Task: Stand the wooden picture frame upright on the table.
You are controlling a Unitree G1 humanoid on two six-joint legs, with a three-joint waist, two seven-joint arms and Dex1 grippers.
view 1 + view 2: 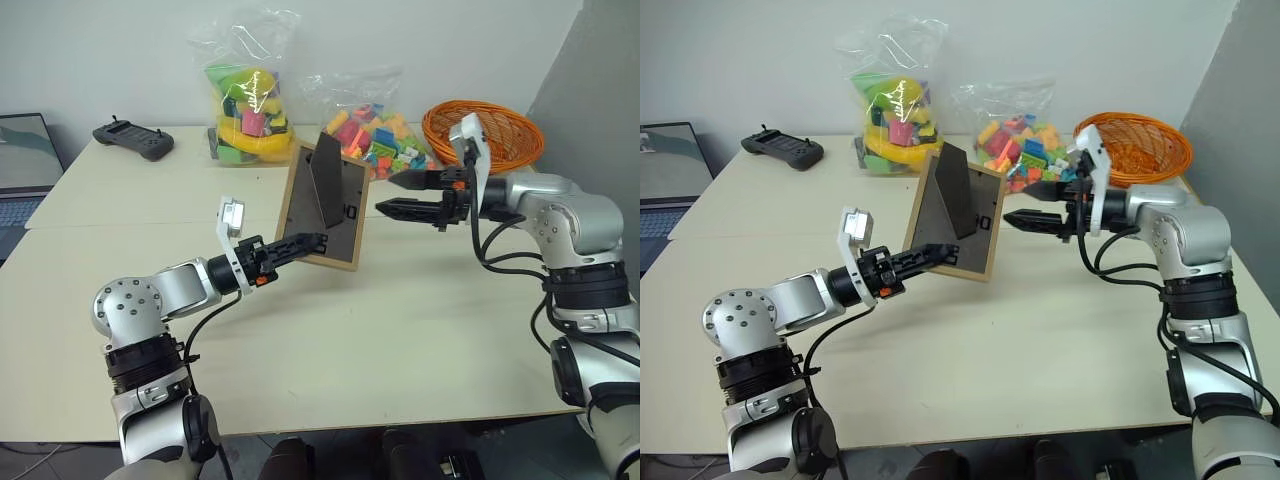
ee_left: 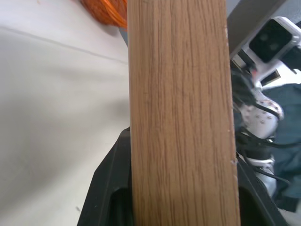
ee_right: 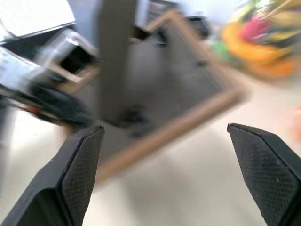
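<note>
Left eye view: left gripper (image 1: 312, 240) clamped on wooden picture frame (image 1: 345, 222).

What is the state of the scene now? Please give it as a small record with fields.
frame: small light-wood picture frame, dark back panel toward the camera, stand folded out, tilted, lower edge above the pale cream table
left gripper: shut on the frame's lower left edge
right gripper: open, beside the frame's right edge, apart from it
behind frame: two clear bags of coloured toys, orange wicker basket
far left: black controller, laptop
</note>
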